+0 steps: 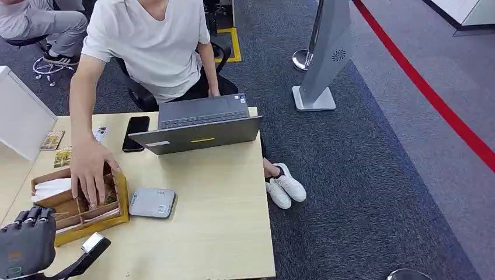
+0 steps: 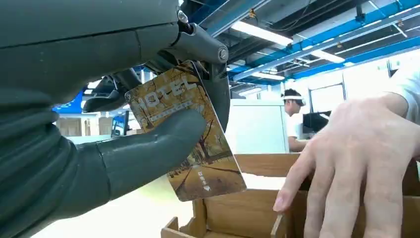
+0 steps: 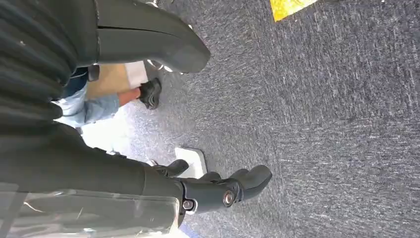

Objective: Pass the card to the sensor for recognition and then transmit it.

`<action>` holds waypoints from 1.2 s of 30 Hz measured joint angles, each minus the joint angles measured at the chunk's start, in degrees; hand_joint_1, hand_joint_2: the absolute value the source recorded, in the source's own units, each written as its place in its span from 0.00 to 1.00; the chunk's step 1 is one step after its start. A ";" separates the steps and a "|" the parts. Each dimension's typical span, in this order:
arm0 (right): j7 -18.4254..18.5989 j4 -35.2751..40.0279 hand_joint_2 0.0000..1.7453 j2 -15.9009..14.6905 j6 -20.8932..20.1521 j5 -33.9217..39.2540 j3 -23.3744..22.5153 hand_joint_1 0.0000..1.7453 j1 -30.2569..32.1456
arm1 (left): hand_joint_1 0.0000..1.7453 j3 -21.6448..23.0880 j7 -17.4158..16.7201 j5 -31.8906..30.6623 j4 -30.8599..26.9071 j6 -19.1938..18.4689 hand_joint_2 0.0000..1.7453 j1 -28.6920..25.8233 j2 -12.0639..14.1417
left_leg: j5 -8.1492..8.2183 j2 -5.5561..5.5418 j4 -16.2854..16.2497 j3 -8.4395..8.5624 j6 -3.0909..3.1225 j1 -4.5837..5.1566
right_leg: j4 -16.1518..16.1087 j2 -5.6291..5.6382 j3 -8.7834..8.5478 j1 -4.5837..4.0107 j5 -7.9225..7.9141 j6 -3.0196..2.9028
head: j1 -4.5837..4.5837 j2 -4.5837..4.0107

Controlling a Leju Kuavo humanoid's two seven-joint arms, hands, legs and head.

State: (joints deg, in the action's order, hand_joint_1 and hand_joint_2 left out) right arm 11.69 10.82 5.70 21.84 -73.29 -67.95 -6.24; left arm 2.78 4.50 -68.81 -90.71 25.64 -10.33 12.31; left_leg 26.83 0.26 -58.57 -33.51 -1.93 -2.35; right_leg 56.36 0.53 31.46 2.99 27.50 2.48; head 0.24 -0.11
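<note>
At the near left corner of the counter [image 1: 233,233], the left hand [image 1: 26,242] is hovering, its thumb and fingers [image 2: 148,153] pinching one card [image 2: 198,144] just beside the wooden box [image 1: 119,216]. The card is showing an autumn-brown picture of trees with "HOTEL" printed across its top and small white marks near its lower end. A person's hand [image 1: 90,169] is resting in the box. Two more cards [image 1: 58,149] are lying farther back on the counter. One grey sensor [image 1: 152,203] is sitting just right of the box. Behind it, one black phone [image 1: 135,133] and one open laptop [image 1: 201,123] are standing. The right hand [image 3: 218,191] is hanging over the carpet, fingers loosely apart, holding nothing.
</note>
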 joint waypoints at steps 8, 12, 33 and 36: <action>-0.20 0.00 1.00 0.00 -0.04 -0.09 0.02 0.00 -0.01 | 1.00 0.11 0.68 0.35 -0.65 -0.09 1.00 -0.01 0.96 | 0.00 0.00 0.00 0.01 0.00 0.00 | 0.00 0.00 0.01 0.00 0.00 0.00 | 0.02 0.00; -0.20 0.00 1.00 0.00 -0.04 -0.09 0.00 0.00 -0.01 | 1.00 0.33 0.98 0.46 -0.65 -0.11 1.00 0.41 1.09 | 0.00 0.00 0.00 0.01 0.00 0.00 | 0.00 0.00 0.01 0.00 0.00 0.00 | 0.00 0.00; -1.03 -0.04 1.00 0.39 -2.77 -9.25 5.88 0.00 -2.42 | 1.00 4.39 3.06 -7.30 31.22 13.24 1.00 44.02 -1.27 | -0.73 -0.34 -0.01 -0.22 0.05 0.01 | 0.01 -0.32 0.15 0.00 -0.64 -0.01 | 0.00 0.00; -0.96 -0.07 1.00 0.66 -3.04 -9.18 6.45 0.00 -2.70 | 0.00 5.09 3.67 -6.93 37.01 13.55 1.00 49.04 -2.21 | -0.75 -0.28 -0.02 -0.22 0.06 0.01 | 0.01 -0.24 0.19 0.00 -0.69 -0.02 | -0.04 0.00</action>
State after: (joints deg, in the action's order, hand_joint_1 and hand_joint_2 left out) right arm 10.73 10.75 6.36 18.80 -82.47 -61.51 -8.94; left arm 7.87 8.18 -75.73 -53.70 39.19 38.72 10.10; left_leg 26.08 -0.02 -58.59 -33.73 -1.87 -2.33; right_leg 56.36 0.29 31.65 2.99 26.81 2.45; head 0.20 -0.11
